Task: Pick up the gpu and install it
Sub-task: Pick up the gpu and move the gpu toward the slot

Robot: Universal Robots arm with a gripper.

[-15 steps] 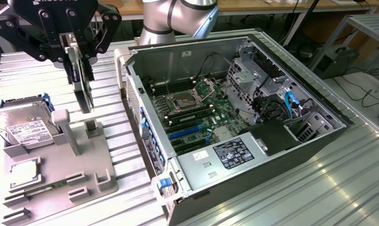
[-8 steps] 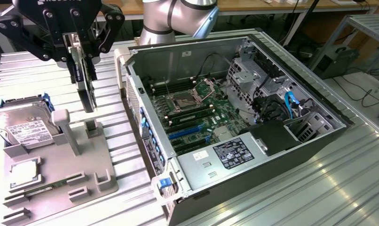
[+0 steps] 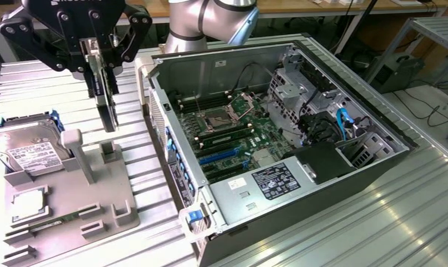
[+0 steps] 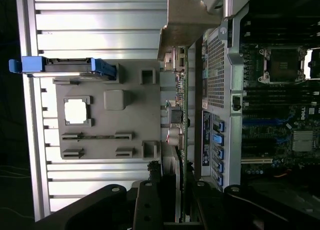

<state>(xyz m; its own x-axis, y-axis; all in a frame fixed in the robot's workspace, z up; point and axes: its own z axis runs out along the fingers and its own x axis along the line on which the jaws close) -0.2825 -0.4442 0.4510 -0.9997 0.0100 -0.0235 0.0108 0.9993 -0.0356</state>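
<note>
End effector [image 3: 99, 55] clamps the gpu [image 3: 108, 105] upright above the gray holder's [image 3: 68, 194] edge beside the open computer case [image 3: 343, 192].

The gpu [image 3: 105, 105] is a thin dark card, hanging upright and edge-on, just outside the open computer case [image 3: 343, 203].

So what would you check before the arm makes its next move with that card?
1. gpu clamped in the hand: ok.
2. gpu hanging clear of the grey tray: ok.
3. Computer case open on its side: ok.
4. Blue slots on the board unoccupied: ok.
5. gpu lined up over a slot: not ok, it hangs beside the case.
6. Grip firm enough: cannot tell.
</note>
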